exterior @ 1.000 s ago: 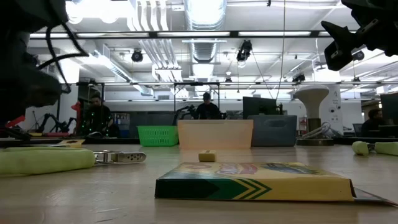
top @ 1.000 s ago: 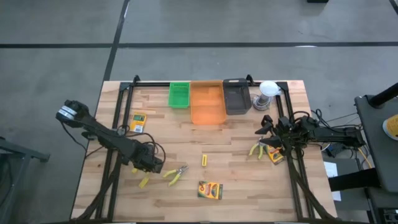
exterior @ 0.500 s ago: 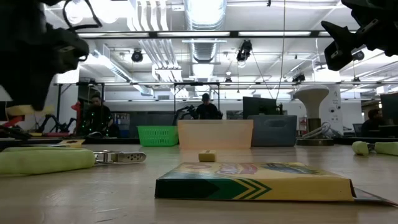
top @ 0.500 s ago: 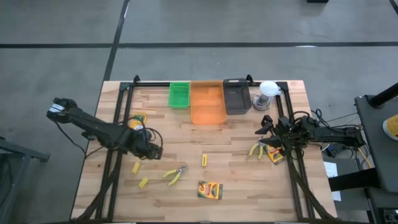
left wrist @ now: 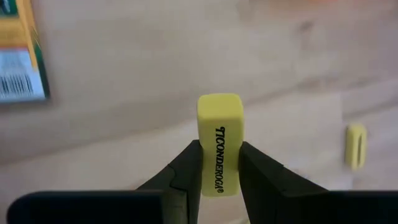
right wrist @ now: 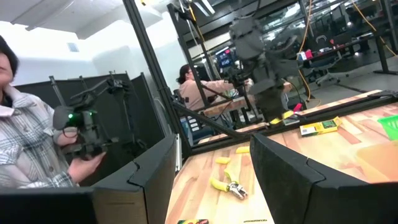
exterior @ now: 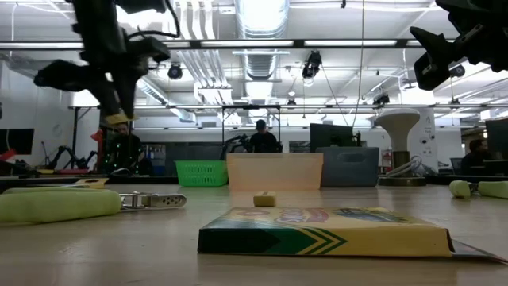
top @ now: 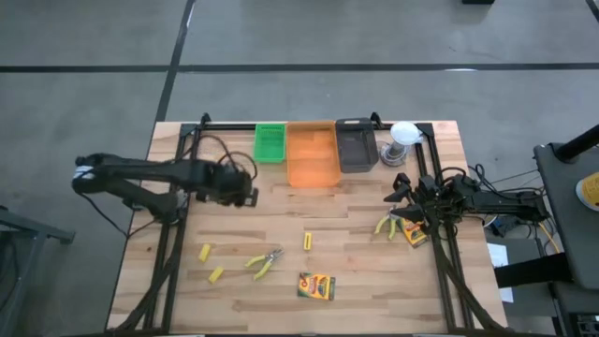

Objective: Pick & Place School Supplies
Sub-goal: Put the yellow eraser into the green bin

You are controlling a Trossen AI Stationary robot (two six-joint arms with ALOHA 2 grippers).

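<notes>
We have 1 item in hand and, by the look of it, nearly everything left to do. Our left end effector (left wrist: 219, 169) is clamped on a short yellow block (left wrist: 219, 142), carried clear above the table (top: 374, 281) on its left half, near the green tray (top: 270, 142). In the left wrist view the block stands between the 2 fingers (left wrist: 186, 168), printed "TICONDEROGA" in black along its side, so we take it for an eraser.

Our right end effector (right wrist: 214, 168) waits at the table's right edge, its fingers standing apart with nothing between them.

Nothing can be seen inside the green tray, the orange tray (top: 312, 154) or the black tray (top: 356, 145), so we judge that no item has been delivered yet. On the table we count 2 more yellow blocks (top: 204, 252) at the front left, a third small block (top: 307, 241) near the middle, pliers (top: 264, 263) with yellow handles, a crayon box (top: 316, 286) at the front, and a second pair of pliers (top: 385, 225) beside another box (top: 415, 234) on the right. A box with a barcode label (left wrist: 17, 53) lies under the left arm; its print is too blurred to read.
</notes>
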